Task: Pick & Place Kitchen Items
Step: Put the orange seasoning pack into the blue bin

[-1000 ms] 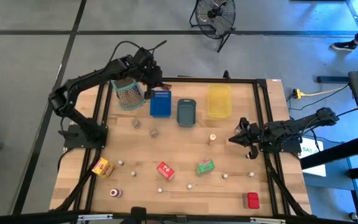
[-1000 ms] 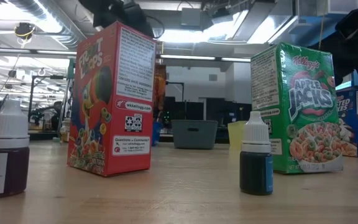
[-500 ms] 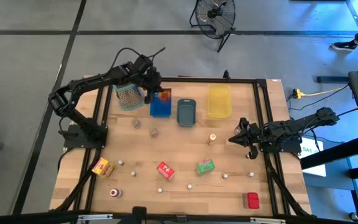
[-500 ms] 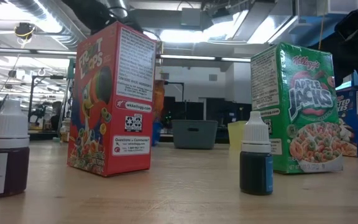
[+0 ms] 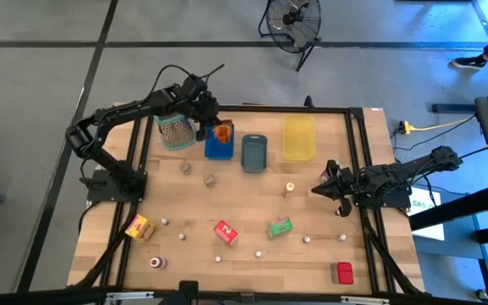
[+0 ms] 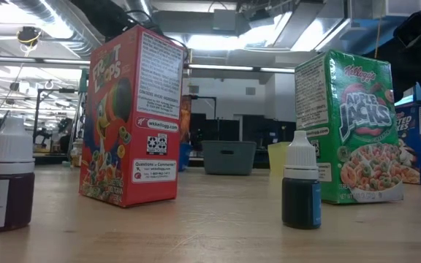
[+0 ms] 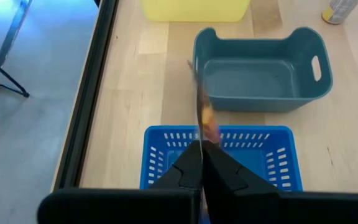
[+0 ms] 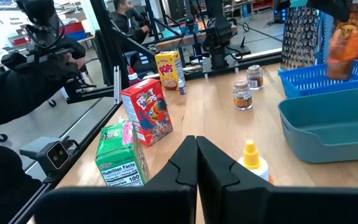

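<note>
My left gripper (image 5: 213, 125) is at the table's far left, shut on an orange-brown packet (image 5: 224, 131) that hangs over the blue tray (image 5: 219, 148). The right wrist view shows the packet (image 8: 344, 43) from the side, its lower end about level with the blue tray's rim (image 8: 319, 78). My right gripper (image 5: 321, 188) is shut with nothing in it, level above the table's right side. A red carton (image 5: 224, 231), a green carton (image 5: 280, 226) and a yellow carton (image 5: 138, 227) stand on their bases on the near half of the table. My left gripper pinches the packet's upper edge (image 7: 199, 138) between its two fingers, which slant down from the table's left. The flat packet shows edge-on in the left wrist view and hangs below the fingers. I cannot tell whether its lower end touches the tray's floor.
A grey-blue tray (image 5: 254, 152) and a yellow tray (image 5: 298, 137) stand to the right of the blue one, a mesh basket (image 5: 174, 130) to its left. Two jars (image 5: 197, 173), a yellow bottle (image 5: 290, 188), small bottles and a red carton (image 5: 344, 272) are scattered about.
My left gripper has come down toward the blue tray with the packet, which still hangs below its fingers and is now lower over the tray.
</note>
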You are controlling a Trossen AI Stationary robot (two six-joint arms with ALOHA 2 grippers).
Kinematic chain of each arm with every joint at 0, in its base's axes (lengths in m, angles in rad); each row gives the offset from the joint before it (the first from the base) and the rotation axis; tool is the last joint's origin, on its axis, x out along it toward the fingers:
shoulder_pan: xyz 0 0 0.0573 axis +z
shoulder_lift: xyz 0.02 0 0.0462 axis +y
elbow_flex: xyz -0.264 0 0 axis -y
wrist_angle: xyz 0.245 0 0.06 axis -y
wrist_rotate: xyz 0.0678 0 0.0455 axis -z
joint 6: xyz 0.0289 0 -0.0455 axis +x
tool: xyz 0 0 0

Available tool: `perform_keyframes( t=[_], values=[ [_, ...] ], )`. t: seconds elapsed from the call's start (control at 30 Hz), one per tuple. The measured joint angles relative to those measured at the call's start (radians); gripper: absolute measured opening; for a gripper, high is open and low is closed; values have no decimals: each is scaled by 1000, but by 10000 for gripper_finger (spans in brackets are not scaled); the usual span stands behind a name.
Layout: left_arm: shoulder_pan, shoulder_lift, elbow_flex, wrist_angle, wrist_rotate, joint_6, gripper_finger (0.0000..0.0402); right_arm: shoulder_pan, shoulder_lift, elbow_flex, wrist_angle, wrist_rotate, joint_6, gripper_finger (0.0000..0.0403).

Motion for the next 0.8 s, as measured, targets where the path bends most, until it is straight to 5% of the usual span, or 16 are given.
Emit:
perform_keyframes(
  t=[0.8],
  values=[
    [0,0,0,-39,0,-15,2,0,0,0,0,-4,0,1]
  ],
)
